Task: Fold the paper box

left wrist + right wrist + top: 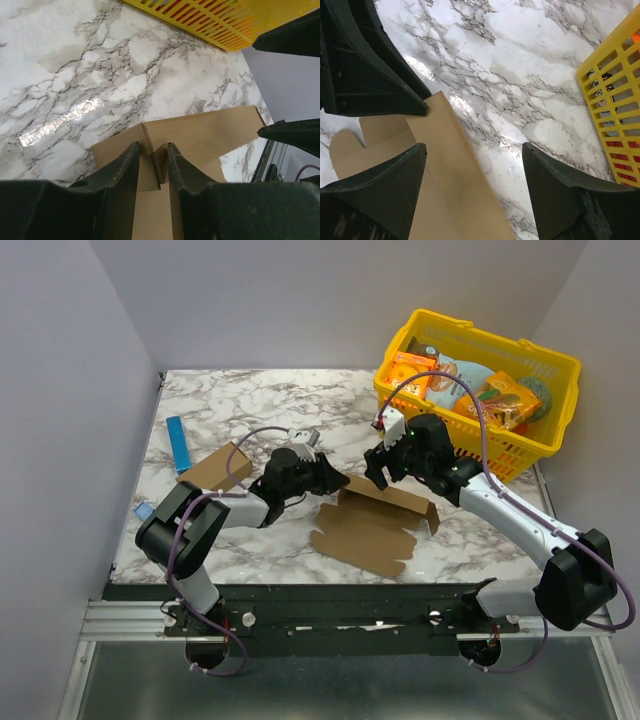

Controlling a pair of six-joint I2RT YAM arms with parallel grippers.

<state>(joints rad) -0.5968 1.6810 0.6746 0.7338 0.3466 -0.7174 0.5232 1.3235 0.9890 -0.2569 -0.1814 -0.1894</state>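
Seen from above, a marble table carries the paper box, a plain brown die-cut cardboard sheet lying mostly flat at the centre near the front edge, with its far long panel tilted up off the surface. Two robot arms meet over that raised panel. The left gripper reaches in from 9 o'clock. Its wrist view shows the two dark fingers drawn close on either side of a creased corner of the cardboard, but whether they already pinch it cannot be told. The right gripper hovers at the sheet's 12 o'clock edge with its jaws wide apart, one finger over the panel and nothing held. The step in hand appears to be raising this side wall along its crease. To do it well, the left fingers should probably grip right at the fold line, while the right arm pushes the panel upright evenly so the thin board bends on the score and does not buckle. The two grippers sit very near each other, so a collision is the main risk. A yellow basket holding orange snack boxes stands at 1 o'clock, close to the right arm. Another small brown carton and a blue strip lie at 10 o'clock, apart from the sheet.
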